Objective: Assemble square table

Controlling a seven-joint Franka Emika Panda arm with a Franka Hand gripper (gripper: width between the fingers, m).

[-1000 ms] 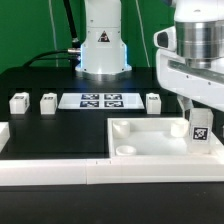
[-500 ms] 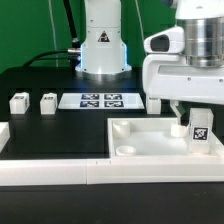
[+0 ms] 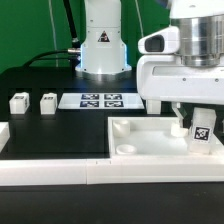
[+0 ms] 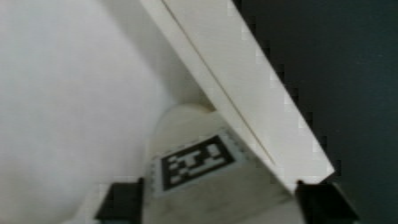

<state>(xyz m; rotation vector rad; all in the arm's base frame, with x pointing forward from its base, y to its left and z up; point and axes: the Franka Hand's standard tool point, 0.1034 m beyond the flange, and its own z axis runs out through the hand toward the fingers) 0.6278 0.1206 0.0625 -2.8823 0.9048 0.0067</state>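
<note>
While the robot's gripper [image 4: 221, 198] straddles a small white tagged leg block [image 3: 200, 130] standing in a corner of the large white plastic rimmed square tabletop [image 3: 140, 152] at lower right, clamped or not I cannot tell, leg fitting seems underway, next needing seating and twisting.

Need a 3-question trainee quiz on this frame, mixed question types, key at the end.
1. How many leg blocks stand on the exterior view's left of the marker board?
2. True or false: the table top lies on the marker board.
3. The tagged leg block under the gripper is: A) inside the table top, by its rim; B) on the marker board; C) against the robot base.
Key: 1. two; 2. false; 3. A
</note>
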